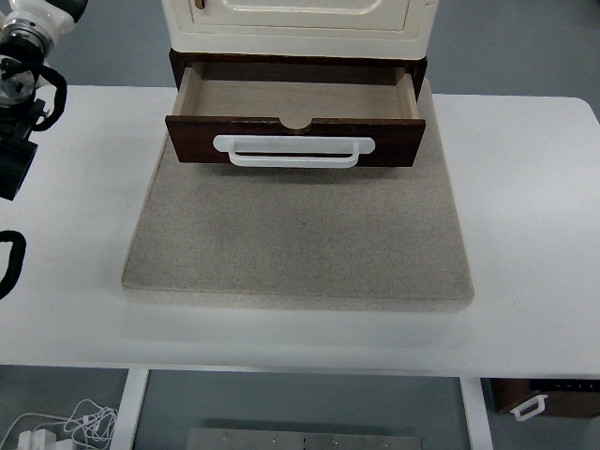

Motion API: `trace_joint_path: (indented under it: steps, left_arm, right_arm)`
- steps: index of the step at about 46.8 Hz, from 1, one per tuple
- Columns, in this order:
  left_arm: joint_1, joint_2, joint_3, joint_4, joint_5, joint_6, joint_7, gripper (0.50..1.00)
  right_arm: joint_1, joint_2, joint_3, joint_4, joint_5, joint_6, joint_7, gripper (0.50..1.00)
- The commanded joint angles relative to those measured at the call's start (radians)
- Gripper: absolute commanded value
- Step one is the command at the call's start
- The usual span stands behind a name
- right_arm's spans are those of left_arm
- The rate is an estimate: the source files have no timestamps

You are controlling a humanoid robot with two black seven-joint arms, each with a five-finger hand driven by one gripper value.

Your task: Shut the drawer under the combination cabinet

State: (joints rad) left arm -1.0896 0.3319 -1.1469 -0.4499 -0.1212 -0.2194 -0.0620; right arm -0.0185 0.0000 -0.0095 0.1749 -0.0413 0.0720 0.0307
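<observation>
At the far middle of the white counter (525,234), seen from the head camera, a dark brown wooden drawer (295,141) stands pulled out and looks empty, under a cream cabinet (300,23), over a grey felt mat (300,234). Its front carries a white bar handle (293,151). The drawer looks rigid and light and should slide straight back; pressing flat on the front panel near the handle would probably serve better than gripping. Only the left arm (19,103) shows, at the upper left edge, wrist raised well apart from the drawer; its hand is cut off, so I cannot tell how the fingers stand. No right arm is visible.
</observation>
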Motion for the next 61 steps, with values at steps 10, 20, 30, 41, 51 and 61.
trace_joint_path:
  steps: [10, 20, 30, 41, 51, 61]
  left_arm:
    - [-0.022, 0.119, 0.042, -0.150, 0.000, -0.001, 0.005, 0.996]
    - [-0.058, 0.156, 0.039, -0.204, 0.009, 0.002, -0.002, 0.996]
    - [-0.091, 0.196, 0.041, -0.274, 0.012, -0.012, -0.001, 0.996]
    - [-0.124, 0.210, 0.084, -0.369, 0.117, -0.060, 0.001, 0.996]
    - [-0.115, 0.240, 0.091, -0.510, 0.126, -0.080, 0.011, 0.996]
    - [-0.118, 0.305, 0.180, -0.661, 0.126, -0.101, 0.007, 0.996]
  right_arm:
    - [0.000, 0.000, 0.000, 0.000, 0.000, 0.000, 0.000, 0.952]
    - [0.000, 0.000, 0.000, 0.000, 0.000, 0.000, 0.000, 0.952]
    - [0.000, 0.000, 0.000, 0.000, 0.000, 0.000, 0.000, 0.952]
    - [0.000, 0.000, 0.000, 0.000, 0.000, 0.000, 0.000, 0.952]
    - [0.000, 0.000, 0.000, 0.000, 0.000, 0.000, 0.000, 0.952]
    - [0.000, 0.000, 0.000, 0.000, 0.000, 0.000, 0.000, 0.952]
